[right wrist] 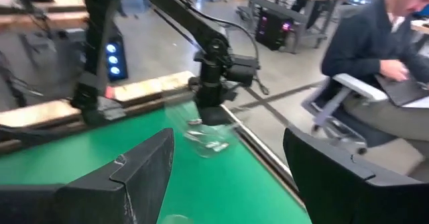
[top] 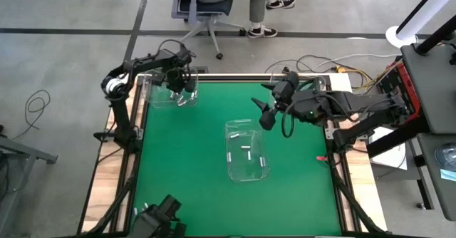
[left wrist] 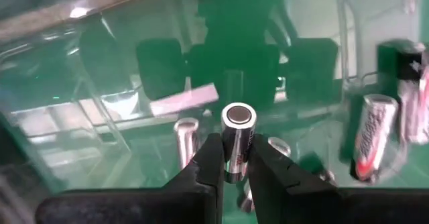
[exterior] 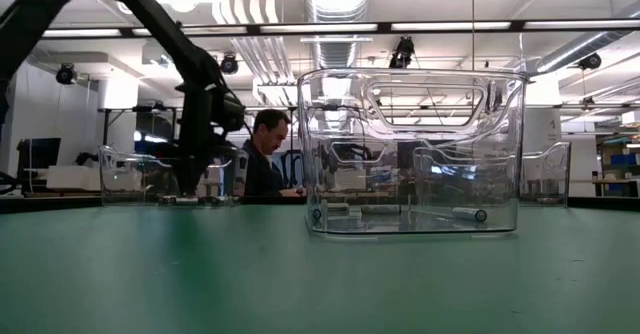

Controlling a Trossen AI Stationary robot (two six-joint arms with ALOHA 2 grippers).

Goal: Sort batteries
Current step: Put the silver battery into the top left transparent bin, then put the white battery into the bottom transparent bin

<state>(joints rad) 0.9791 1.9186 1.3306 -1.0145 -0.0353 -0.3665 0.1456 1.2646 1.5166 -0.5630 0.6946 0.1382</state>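
Across the green counter [top: 185,159] three clear bins stand well apart: a middle bin [top: 246,151] holding several batteries [top: 246,151], one at the far right corner, and a far bin [top: 162,94] at the left corner. Over that far bin the left pincer [left wrist: 232,158] hangs, clenched on one battery [left wrist: 238,138] whose long axis runs between the fingers, its cap end facing the wrist camera. More cells [left wrist: 373,137] lie on the bin floor just beyond it, so I'd judge a release comes next. Out past the middle bin, the right pincer [top: 265,114] waits spread wide, grasping nothing. A person sits beyond the counter.
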